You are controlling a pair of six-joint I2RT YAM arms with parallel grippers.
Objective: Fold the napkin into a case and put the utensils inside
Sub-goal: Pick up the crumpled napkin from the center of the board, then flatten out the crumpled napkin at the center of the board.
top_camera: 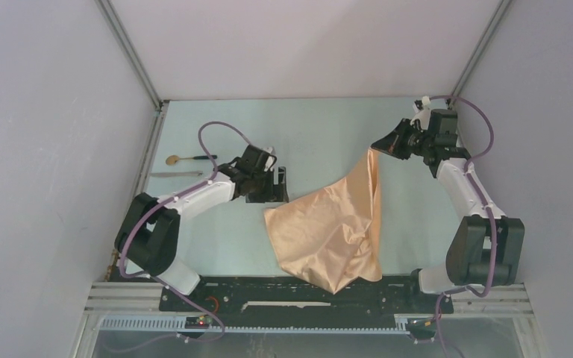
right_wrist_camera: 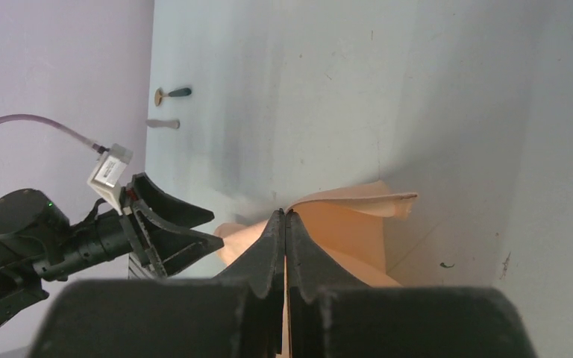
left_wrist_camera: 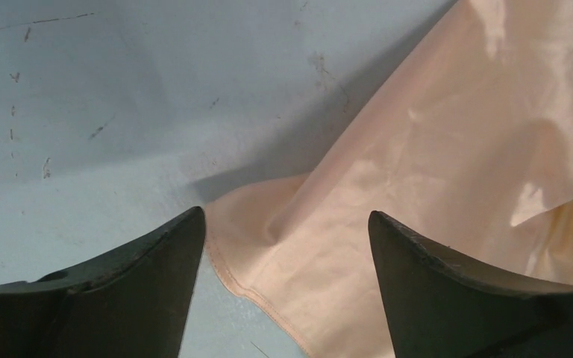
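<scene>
Wide-spread jaws of the left tool [left_wrist_camera: 285, 216] are set low on either side of a hemmed corner of the napkin [left_wrist_camera: 433, 186], with nothing gripped. The right tool [right_wrist_camera: 284, 215] is clamped shut on another corner, held raised above the worktop [top_camera: 306, 127], so that the peach cloth hangs in a slack, creased sheet towards the near edge. No case is judged to be formed yet and folding is barely begun; the spoon [top_camera: 186, 158] and the silvery utensil [top_camera: 175, 174] are seen lying side by side at the far left, well apart from the cloth.
</scene>
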